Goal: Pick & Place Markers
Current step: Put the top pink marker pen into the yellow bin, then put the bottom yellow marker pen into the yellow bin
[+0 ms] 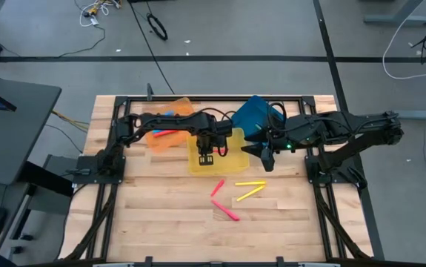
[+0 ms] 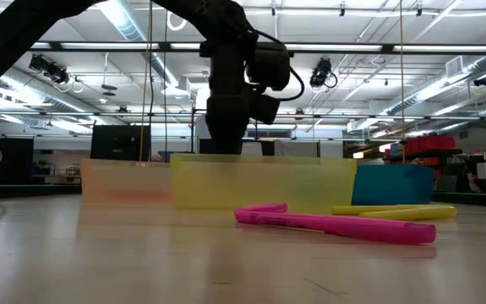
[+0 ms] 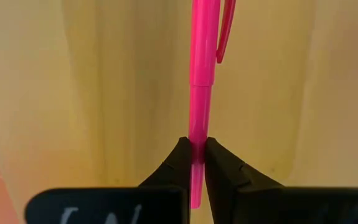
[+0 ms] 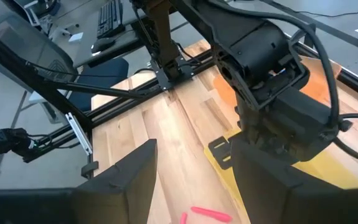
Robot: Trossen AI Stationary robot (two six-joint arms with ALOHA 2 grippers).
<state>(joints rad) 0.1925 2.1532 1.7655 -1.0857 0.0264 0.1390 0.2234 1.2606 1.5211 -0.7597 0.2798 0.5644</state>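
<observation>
Your bench [image 1: 161, 215] carries three trays along its far edge: orange [image 1: 170, 132], yellow [image 1: 236, 141] and blue [image 1: 255, 116]. Your left gripper [image 3: 195, 155] hangs over the yellow tray, pinching a pink marker [image 3: 200, 68] near one end, its long axis running straight out from the fingertips. Your right gripper [image 1: 267, 159], fingers spread, waits at the yellow tray's right edge. Nearer the bench middle lie two yellow markers [image 1: 250, 188] and two pink ones [image 1: 221, 200], all but one yellow one aslant.

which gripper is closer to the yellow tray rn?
Left. The left gripper is over the yellow tray, shut on a pink marker; the right gripper hangs open just off its right edge.
</observation>
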